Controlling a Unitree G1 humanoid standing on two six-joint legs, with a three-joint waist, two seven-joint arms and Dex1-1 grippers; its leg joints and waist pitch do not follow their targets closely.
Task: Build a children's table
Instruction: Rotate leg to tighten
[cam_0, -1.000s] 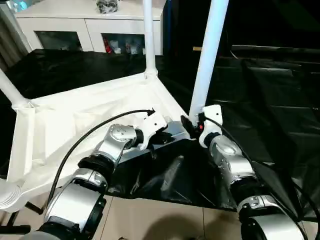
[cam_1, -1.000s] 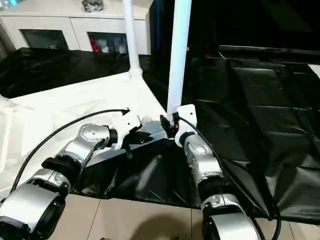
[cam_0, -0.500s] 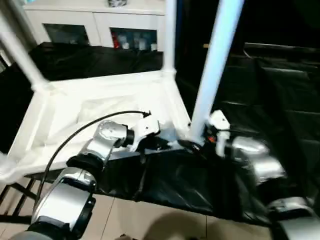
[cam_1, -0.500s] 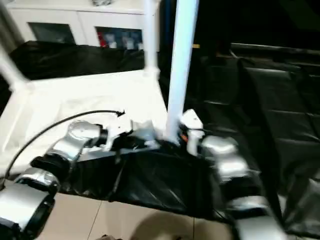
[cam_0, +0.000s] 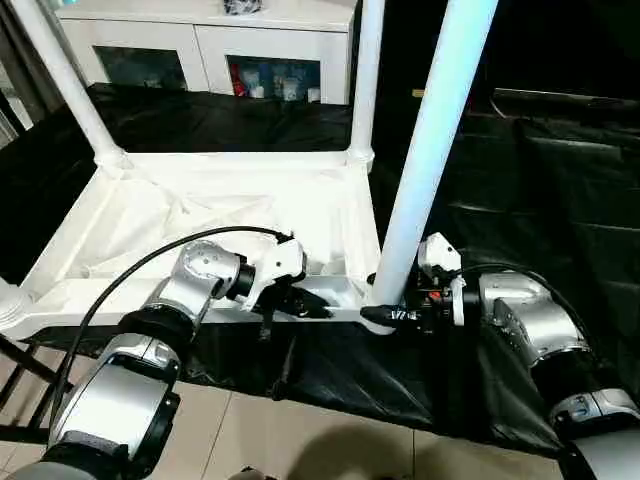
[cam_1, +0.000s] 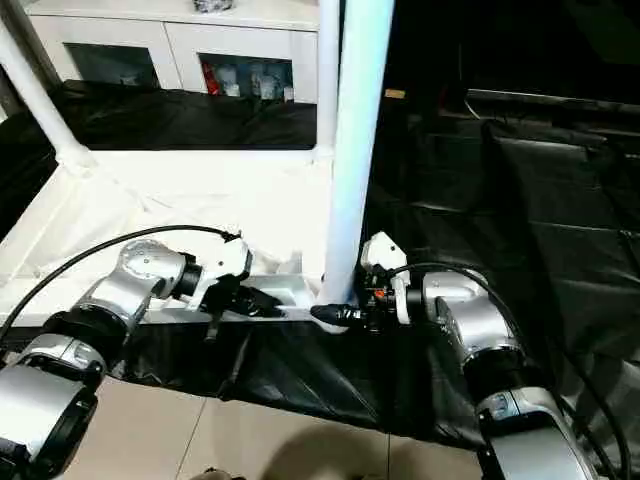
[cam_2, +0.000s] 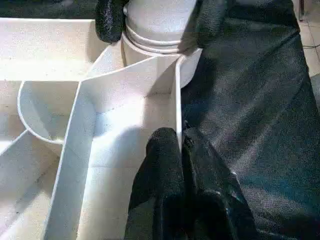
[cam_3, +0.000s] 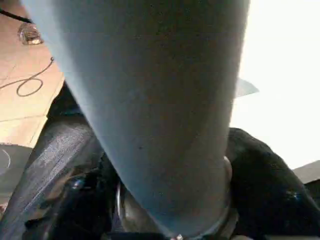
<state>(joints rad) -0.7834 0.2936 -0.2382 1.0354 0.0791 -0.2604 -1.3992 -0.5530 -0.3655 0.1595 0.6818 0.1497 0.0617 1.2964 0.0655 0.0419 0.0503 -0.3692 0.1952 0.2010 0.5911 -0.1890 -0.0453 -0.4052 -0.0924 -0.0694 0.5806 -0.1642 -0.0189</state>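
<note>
The children's table lies upside down: its white tabletop (cam_0: 200, 215) has the raised rim facing up. Three white tube legs stand in corner sockets, at the far left (cam_0: 60, 80), far right (cam_0: 366, 80) and near right (cam_0: 430, 150). My left gripper (cam_0: 300, 303) is shut on the near rim wall, a finger (cam_2: 162, 150) on each side of it, close to the near-right socket. My right gripper (cam_0: 383, 315) comes in from the right at the foot of the near-right leg (cam_3: 150, 100). Its black fingers (cam_2: 110, 20) press on both sides of the tube.
A black sheet (cam_0: 540, 200) covers the surface under and to the right of the tabletop. A white cabinet (cam_0: 200, 40) with glass doors stands behind. Tiled floor (cam_0: 300, 440) lies in front, with a dark frame (cam_0: 20, 400) at the lower left.
The camera has shifted. My right forearm has swung out to the right, so its gripper now reaches the leg's foot from the side. The left gripper stays on the rim.
</note>
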